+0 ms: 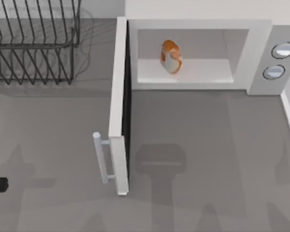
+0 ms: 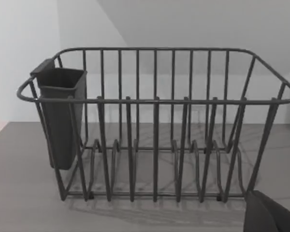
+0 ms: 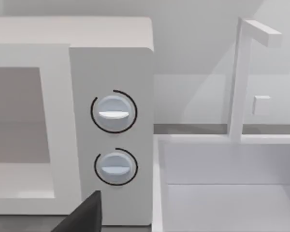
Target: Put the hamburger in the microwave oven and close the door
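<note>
Tool state can't be told on either arm; hamburger [image 1: 171, 56] sits tilted in the microwave oven [image 1: 261, 34], so swinging the door [image 1: 119, 104] hard could topple it.

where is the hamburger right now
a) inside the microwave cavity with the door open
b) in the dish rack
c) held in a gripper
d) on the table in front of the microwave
a: in the top view the hamburger sits on the floor of the microwave oven cavity, and the door stands swung wide open toward the front of the table.
</note>
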Tool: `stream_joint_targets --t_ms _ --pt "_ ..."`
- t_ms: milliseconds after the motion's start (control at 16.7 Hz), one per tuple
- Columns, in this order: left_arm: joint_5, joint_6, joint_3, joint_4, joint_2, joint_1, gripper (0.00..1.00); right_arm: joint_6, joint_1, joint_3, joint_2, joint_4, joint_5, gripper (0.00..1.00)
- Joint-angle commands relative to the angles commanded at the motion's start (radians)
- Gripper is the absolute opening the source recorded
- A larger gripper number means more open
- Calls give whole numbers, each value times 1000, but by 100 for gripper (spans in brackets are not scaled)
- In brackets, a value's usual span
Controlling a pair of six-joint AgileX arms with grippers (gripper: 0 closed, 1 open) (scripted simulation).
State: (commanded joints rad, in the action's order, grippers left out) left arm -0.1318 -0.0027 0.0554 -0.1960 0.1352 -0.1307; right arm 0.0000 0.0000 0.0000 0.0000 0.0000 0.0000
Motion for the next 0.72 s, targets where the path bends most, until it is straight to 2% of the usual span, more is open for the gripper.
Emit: stream_joint_targets --t_ms 420,540,720 --pt "-191 2 72 126 -199 -193 0 0 0 0 0 0 0 100" --pt "-219 3 82 150 -231 -219 0 0 0 0 0 0 0 100" --pt "-220 3 83 152 -233 -220 0 0 0 0 0 0 0 100"
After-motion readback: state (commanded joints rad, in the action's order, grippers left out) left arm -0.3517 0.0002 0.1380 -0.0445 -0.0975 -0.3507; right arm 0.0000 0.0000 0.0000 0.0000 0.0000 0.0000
